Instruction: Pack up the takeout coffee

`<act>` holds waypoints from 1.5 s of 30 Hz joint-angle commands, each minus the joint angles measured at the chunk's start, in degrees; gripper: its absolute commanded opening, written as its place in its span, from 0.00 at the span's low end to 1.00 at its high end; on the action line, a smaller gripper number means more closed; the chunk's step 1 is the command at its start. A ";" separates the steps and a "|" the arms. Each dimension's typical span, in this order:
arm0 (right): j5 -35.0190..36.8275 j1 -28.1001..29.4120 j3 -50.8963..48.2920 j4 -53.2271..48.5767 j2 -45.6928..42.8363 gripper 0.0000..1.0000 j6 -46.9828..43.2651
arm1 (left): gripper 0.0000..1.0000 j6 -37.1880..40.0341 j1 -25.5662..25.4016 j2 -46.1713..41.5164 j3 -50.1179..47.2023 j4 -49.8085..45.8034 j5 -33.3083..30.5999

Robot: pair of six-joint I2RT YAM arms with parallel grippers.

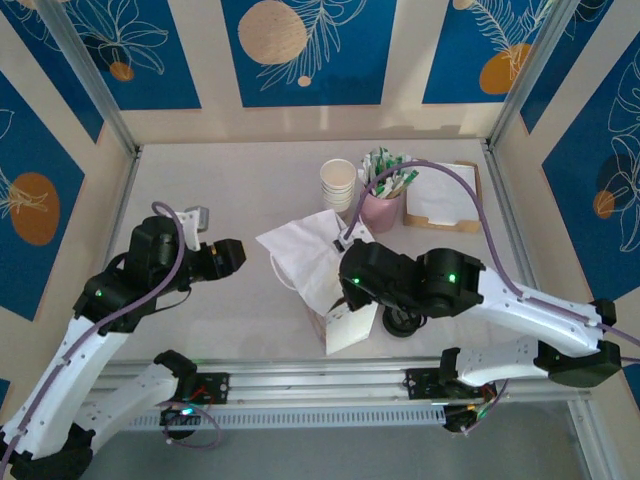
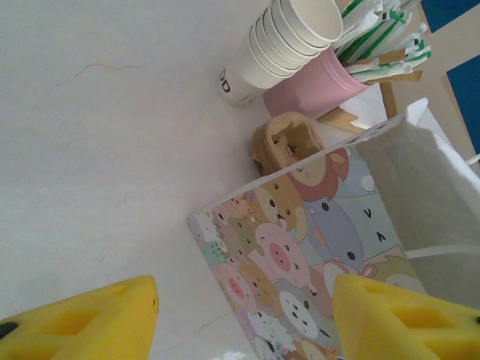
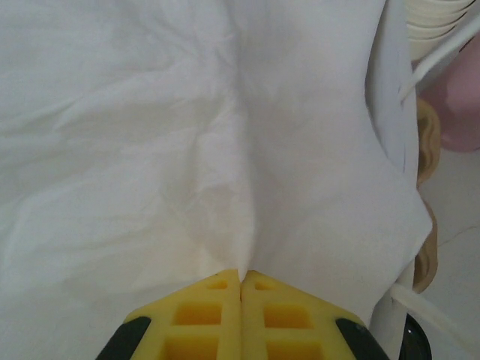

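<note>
A paper bag (image 1: 305,255) stands mid-table with its white mouth open; its cartoon-animal side (image 2: 300,247) faces my left wrist camera. My right gripper (image 3: 241,276) is shut on the bag's white wall (image 3: 187,150), which creases upward from the fingertips. From above, that gripper (image 1: 338,292) sits at the bag's right edge. My left gripper (image 1: 232,256) hovers open left of the bag, its yellow fingers (image 2: 82,319) spread with nothing between them. A dark round thing (image 1: 405,322) lies under the right arm; I cannot tell whether it is the takeout coffee.
Behind the bag are a stack of white paper cups (image 1: 338,183), a pink holder (image 1: 381,208) full of green-and-white straws, and a wooden tray (image 1: 443,208) with white napkins. A brown cardboard cup carrier (image 2: 289,142) lies between the cups and the bag. Walls enclose the table.
</note>
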 commanded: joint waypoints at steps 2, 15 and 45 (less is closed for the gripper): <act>-1.79 -0.38 -1.27 -3.28 0.99 0.09 0.25 | 0.63 -0.59 -0.26 0.34 0.79 -0.25 1.25; -0.29 0.44 1.05 6.87 -4.62 0.47 -6.30 | 0.63 -0.52 -0.25 0.90 0.56 -0.10 0.95; -9.00 -1.13 1.78 19.51 4.26 0.54 -5.09 | 0.63 -0.72 -0.25 2.55 0.24 0.68 1.55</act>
